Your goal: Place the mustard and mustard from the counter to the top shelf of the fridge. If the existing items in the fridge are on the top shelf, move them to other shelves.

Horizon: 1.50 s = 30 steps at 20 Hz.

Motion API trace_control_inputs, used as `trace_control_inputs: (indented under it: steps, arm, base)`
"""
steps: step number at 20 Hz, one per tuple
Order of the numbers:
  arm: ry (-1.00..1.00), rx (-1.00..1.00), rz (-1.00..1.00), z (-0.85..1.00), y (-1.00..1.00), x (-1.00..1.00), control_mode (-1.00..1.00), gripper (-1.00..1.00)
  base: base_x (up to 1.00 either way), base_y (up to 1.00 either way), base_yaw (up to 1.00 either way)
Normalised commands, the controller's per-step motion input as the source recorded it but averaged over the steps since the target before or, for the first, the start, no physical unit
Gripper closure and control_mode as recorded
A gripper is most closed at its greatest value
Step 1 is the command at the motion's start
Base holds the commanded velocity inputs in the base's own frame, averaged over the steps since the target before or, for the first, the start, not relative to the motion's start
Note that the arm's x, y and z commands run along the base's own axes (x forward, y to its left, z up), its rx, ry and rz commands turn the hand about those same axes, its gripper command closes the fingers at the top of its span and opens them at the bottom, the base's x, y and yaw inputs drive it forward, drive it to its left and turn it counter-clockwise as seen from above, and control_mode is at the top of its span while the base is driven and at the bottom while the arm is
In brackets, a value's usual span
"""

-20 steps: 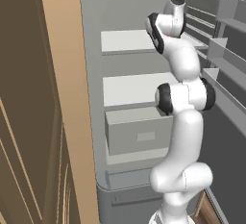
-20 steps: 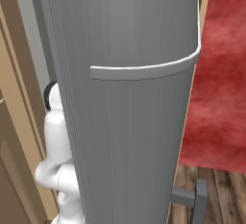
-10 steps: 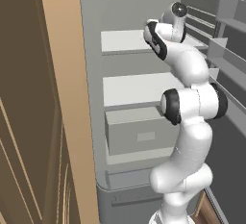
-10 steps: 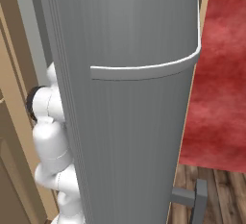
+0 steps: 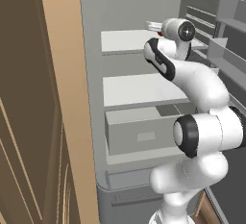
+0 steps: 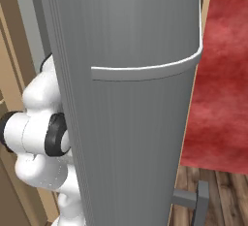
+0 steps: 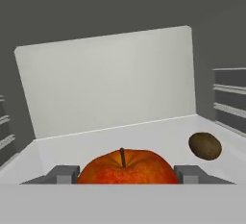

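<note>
Since a second ago your arm has pulled back; jaws flank the apple (apparently gripping) to clear the top shelf.

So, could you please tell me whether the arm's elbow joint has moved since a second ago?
Yes. In the left base view the elbow joint has sunk, from level with the middle shelf to beside the drawer box, while the fridge held still.

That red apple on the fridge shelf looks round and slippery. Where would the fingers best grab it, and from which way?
Across its widest middle, one finger on each side. The apple stands upright, stem up, so its rounded flanks give the broadest hold. In the hand view the fingers already sit to its left and right, coming in level from the open front of the shelf. The brown lump lies apart on the right, out of the way.
</note>
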Motion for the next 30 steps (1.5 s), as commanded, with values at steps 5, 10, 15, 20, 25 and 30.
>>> trace_control_inputs:
  steps: [5, 10, 15, 20, 25, 30]
  arm:
    - [0.0, 0.0, 0.0, 0.76, 0.0, -1.0, -1.0, 1.0]
    - [0.03, 0.0, 0.0, 0.28, 0.0, -1.0, -1.0, 1.0]
    - [0.12, -0.11, 0.01, -0.71, 0.03, -1.0, -1.0, 1.0]
    - [0.33, -0.13, 0.03, -1.0, 0.09, -1.0, -1.0, 1.0]
    - [0.6, -0.07, 0.03, -1.0, 0.05, -0.98, -1.0, 1.0]
    - [0.13, 0.12, 0.0, -0.64, -0.03, -0.08, -1.0, 1.0]
  base:
    - [0.0, 0.0, 0.0]
    - [0.0, 0.0, 0.0]
    - [0.0, 0.0, 0.0]
    - [0.0, 0.0, 0.0]
    - [0.0, 0.0, 0.0]
    - [0.0, 0.0, 0.0]
